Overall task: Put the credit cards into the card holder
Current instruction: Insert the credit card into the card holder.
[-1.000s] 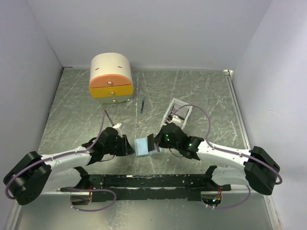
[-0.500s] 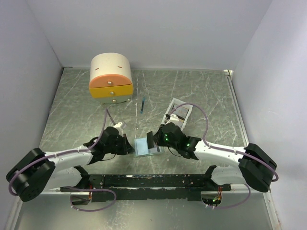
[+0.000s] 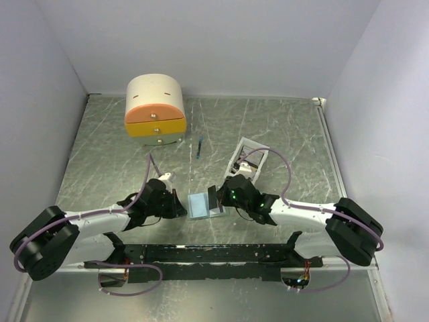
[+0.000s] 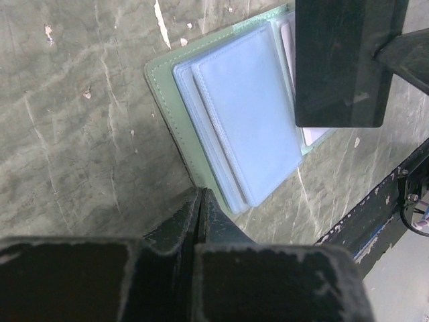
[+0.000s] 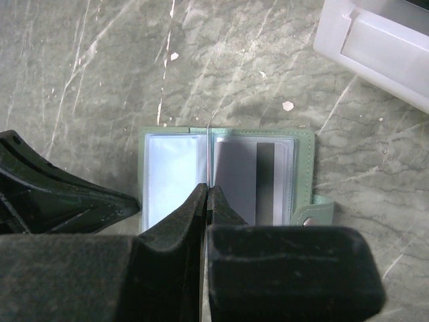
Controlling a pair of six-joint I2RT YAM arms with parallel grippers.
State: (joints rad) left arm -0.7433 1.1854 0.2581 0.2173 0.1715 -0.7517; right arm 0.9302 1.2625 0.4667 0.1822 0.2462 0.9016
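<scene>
The card holder [image 3: 199, 206] lies open on the table, pale green outside with clear blue-grey sleeves, and also shows in the left wrist view [image 4: 241, 127] and the right wrist view [image 5: 171, 178]. My right gripper [image 3: 218, 201] [image 5: 208, 190] is shut on the black credit card [image 4: 338, 64], held on edge above the holder's middle fold. A pale card with a dark stripe [image 5: 258, 184] sits in the holder's right sleeve. No gold colour shows on either card. My left gripper [image 3: 181, 208] [image 4: 200, 193] is shut and empty, its tip at the holder's left edge.
A cream-and-orange drawer box [image 3: 155, 109] stands at the back left. A thin blue stick [image 3: 200, 146] lies mid-table. A white open tray [image 3: 247, 157] [image 5: 382, 40] sits just behind the right gripper. The black frame rail [image 3: 201, 253] runs along the near edge.
My right gripper has moved slightly down with the black card, over the holder. My left gripper has stayed at the holder's left edge.
</scene>
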